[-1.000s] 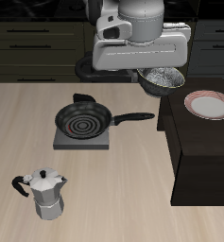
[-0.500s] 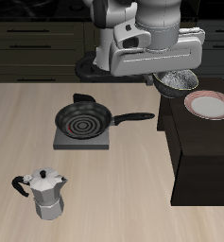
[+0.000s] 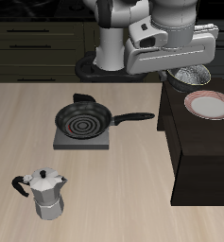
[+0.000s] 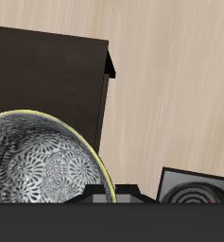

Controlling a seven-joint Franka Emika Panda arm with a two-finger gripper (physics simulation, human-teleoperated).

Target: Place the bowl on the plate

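Gripping bowl (image 3: 193,77), fingers (image 4: 112,192) closed; plate (image 3: 209,105) below, frying pan (image 3: 83,120) apart.

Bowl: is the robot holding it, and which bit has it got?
Yes. The gripper carries the bowl in the air, just behind the plate. It seems to grip the bowl's rim, with the fingers showing on either side of it.
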